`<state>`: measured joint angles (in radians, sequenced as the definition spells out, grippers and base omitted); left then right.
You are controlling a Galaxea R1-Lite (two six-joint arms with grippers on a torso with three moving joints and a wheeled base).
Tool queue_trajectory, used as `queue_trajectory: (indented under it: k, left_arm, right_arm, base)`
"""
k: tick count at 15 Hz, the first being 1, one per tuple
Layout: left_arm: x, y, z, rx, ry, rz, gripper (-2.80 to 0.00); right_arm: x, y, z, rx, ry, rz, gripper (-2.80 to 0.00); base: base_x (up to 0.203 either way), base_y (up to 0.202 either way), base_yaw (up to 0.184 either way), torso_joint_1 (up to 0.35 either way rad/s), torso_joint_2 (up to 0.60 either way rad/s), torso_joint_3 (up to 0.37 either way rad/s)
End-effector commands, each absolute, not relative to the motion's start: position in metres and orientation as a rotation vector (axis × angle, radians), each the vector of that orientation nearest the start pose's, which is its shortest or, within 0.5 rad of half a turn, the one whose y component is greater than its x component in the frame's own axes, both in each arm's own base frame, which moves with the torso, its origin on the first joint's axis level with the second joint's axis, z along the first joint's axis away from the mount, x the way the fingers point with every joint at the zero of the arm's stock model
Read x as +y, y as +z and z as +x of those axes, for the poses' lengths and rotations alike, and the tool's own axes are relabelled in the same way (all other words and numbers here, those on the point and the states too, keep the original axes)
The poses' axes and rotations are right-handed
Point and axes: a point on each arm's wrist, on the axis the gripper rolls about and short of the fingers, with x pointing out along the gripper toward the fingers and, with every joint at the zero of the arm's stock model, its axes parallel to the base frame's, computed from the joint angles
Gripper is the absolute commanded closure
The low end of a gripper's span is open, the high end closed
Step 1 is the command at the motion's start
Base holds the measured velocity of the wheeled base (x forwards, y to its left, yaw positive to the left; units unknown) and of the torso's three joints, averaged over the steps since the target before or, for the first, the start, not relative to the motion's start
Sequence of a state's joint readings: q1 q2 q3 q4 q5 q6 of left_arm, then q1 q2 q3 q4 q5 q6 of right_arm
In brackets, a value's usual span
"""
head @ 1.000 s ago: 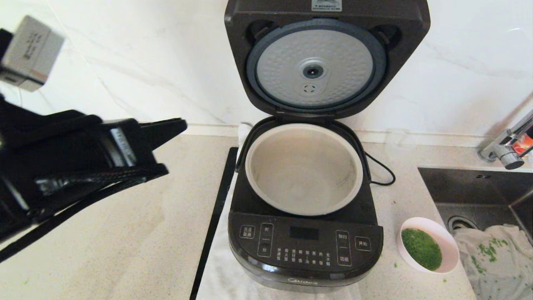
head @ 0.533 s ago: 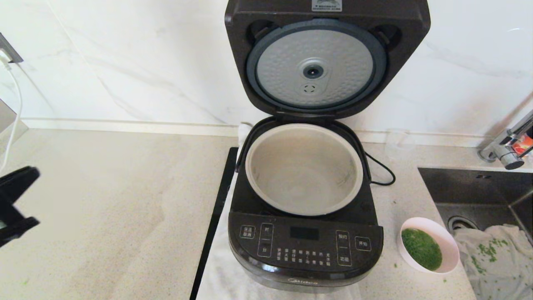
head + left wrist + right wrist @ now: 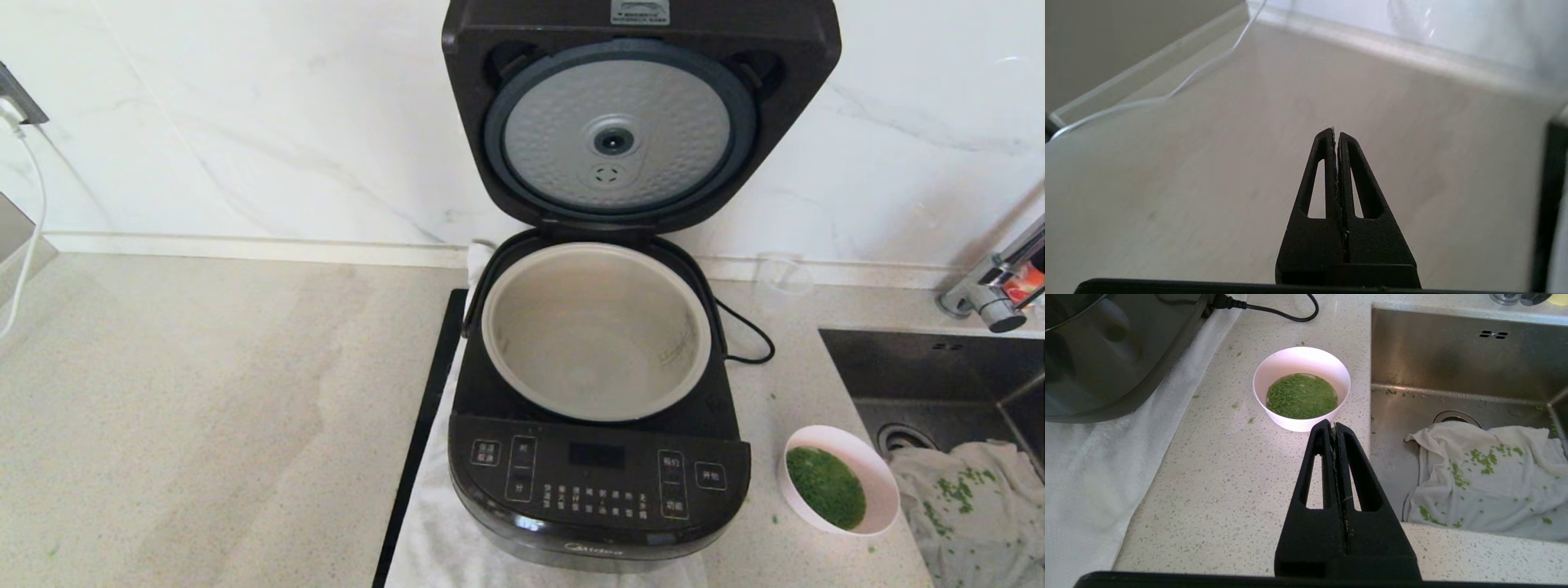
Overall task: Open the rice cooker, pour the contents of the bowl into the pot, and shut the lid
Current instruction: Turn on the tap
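The black rice cooker [image 3: 598, 478] stands in the middle of the counter with its lid [image 3: 641, 114] swung up, showing the dimpled silver disc. The beige-silver pot [image 3: 596, 331] inside looks empty. At the cooker's front right sits the small bowl [image 3: 842, 480] [image 3: 1301, 388], holding chopped green contents [image 3: 826, 487] [image 3: 1301, 396]. My right gripper [image 3: 1334, 425] is shut and empty, hovering well back from the bowl's near side. My left gripper [image 3: 1336, 132] is shut and empty over bare counter on the left. Neither gripper shows in the head view.
A steel sink [image 3: 931, 376] lies right of the bowl, with a white cloth [image 3: 971, 498] [image 3: 1490, 477] flecked with green. A tap [image 3: 992, 294] stands at the back right. A clear cup [image 3: 782, 282] and the power cord [image 3: 747, 339] sit at the cooker's back right. A white towel [image 3: 1090, 477] lies under it.
My left arm has drawn back to the left and left the head view. The cooker, pot and bowl have not moved.
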<state>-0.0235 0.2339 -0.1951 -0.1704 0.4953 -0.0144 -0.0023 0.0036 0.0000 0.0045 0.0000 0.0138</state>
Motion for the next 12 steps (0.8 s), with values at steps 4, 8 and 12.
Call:
queue_trajectory:
  k: [4,8,12]
  left_arm:
    - [-0.001,0.081,-0.024,0.000,-0.022,0.114,0.00]
    - [-0.001,0.075,-0.023,0.004,-0.049,0.093,0.00]
    - [-0.001,0.075,-0.023,0.004,-0.047,0.093,0.00]
  right_arm:
    - [0.000,0.075,-0.023,0.008,-0.003,0.014,0.00]
    - [0.000,0.075,-0.023,0.007,-0.004,0.013,0.00]
    - [0.000,0.075,-0.023,0.008,-0.005,0.012,0.00]
  base:
    - [0.000,0.000,0.000,0.000,0.00,0.000]
    - [0.000,0.000,0.000,0.000,0.00,0.000]
    - [0.000,0.000,0.000,0.000,0.00,0.000]
